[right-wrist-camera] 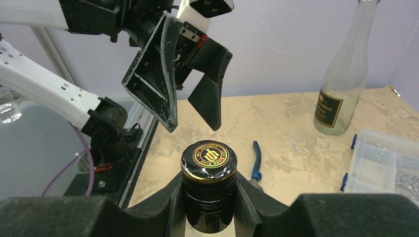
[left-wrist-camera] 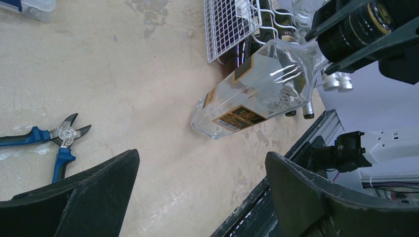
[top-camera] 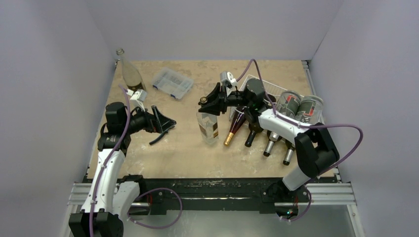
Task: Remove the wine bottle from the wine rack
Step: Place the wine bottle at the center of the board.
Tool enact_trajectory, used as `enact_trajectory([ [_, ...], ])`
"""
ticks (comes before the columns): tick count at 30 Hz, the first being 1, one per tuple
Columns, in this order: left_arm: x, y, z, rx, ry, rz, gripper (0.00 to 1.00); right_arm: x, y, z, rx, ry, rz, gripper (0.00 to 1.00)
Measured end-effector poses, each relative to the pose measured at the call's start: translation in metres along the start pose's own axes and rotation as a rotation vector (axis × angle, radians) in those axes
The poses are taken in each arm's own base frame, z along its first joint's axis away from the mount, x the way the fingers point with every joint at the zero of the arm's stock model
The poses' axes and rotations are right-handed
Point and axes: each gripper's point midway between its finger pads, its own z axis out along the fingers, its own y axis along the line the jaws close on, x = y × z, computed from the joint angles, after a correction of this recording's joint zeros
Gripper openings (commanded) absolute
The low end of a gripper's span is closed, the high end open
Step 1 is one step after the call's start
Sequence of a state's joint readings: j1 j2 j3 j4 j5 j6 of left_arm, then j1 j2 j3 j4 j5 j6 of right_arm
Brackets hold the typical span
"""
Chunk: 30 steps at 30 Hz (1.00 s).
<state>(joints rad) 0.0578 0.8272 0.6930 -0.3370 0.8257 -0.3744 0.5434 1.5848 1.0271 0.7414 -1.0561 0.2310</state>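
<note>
A clear square wine bottle (top-camera: pixel 208 127) with gold labels and a black cap (right-wrist-camera: pixel 208 159) is held tilted just above the table, just left of the white wire wine rack (top-camera: pixel 261 82). My right gripper (top-camera: pixel 206 102) is shut on its black neck just under the cap (right-wrist-camera: pixel 208 195). In the left wrist view the bottle (left-wrist-camera: pixel 257 91) has its base just above the table top, in front of the rack (left-wrist-camera: pixel 230 24). My left gripper (top-camera: pixel 165 123) hangs open and empty to the bottle's left, its jaws wide (left-wrist-camera: pixel 201 158).
Several dark bottles (top-camera: pixel 251 134) lie in the rack, necks toward the near edge. Two clear ones (top-camera: pixel 298 105) rest on top. Blue pliers (left-wrist-camera: pixel 59 140) lie near the left gripper. A clear plastic box (top-camera: pixel 172 83) and a tall clear bottle (top-camera: pixel 129 74) stand at the back left.
</note>
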Motion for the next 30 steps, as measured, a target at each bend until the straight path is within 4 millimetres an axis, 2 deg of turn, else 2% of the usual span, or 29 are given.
enact_trajectory([
  [12,0.0,0.0,0.0,0.0,0.0,0.0,1.0,0.018,0.007,-0.005,-0.013,-0.029,-0.05,0.23],
  [16,0.0,0.0,0.0,0.0,0.0,0.0,1.0,0.022,0.006,-0.006,-0.009,-0.024,-0.074,0.35],
  [21,0.0,0.0,0.0,0.0,0.001,0.0,1.0,0.028,0.004,-0.007,-0.002,-0.01,-0.084,0.43],
  [26,0.0,0.0,0.0,0.0,0.001,0.0,1.0,0.019,0.004,-0.008,0.01,-0.022,-0.132,0.6],
  [30,0.001,0.0,0.0,0.001,0.002,0.0,1.0,0.015,0.005,-0.009,0.015,-0.02,-0.155,0.69],
])
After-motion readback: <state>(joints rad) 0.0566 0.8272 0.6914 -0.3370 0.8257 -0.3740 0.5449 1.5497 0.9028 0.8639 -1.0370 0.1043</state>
